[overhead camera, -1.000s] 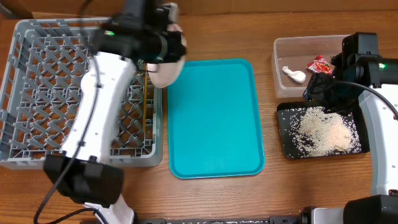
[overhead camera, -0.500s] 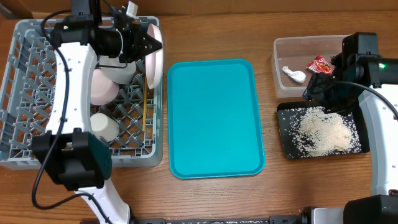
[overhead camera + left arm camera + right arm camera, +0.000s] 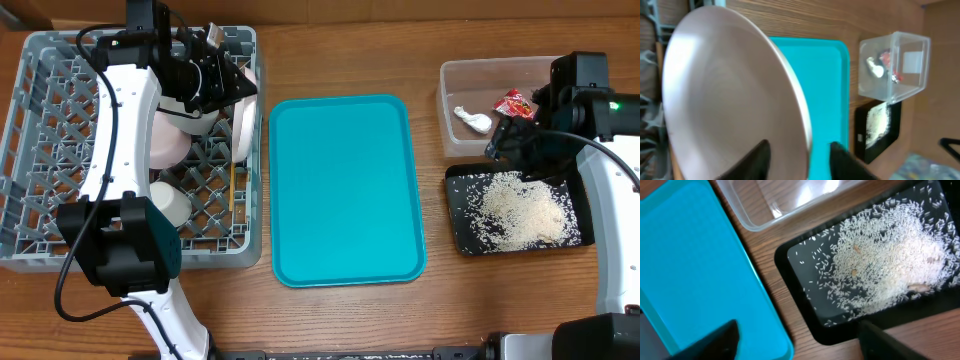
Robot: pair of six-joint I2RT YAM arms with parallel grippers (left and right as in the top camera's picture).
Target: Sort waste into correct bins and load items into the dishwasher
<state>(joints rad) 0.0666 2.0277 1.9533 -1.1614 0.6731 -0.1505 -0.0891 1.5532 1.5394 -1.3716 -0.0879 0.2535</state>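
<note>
Two left jaws partly spread, rim of white plate (image 3: 730,100) between them.

Rack (image 3: 30,200) left, tub (image 3: 447,100) right (wrapper (image 3: 515,104), seemingly, inside).

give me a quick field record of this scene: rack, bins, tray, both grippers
dish rack: left side of the table; holds plate, bowl, cup, chopsticks
plate: stands on edge at the rack's right side
left gripper: open, fingers either side of the plate's rim
right gripper: open, empty, above the black tray's corner
clear tub: red wrapper and white scrap inside
black tray: rice piled inside
teal tray: centre, between rack and bins
</note>
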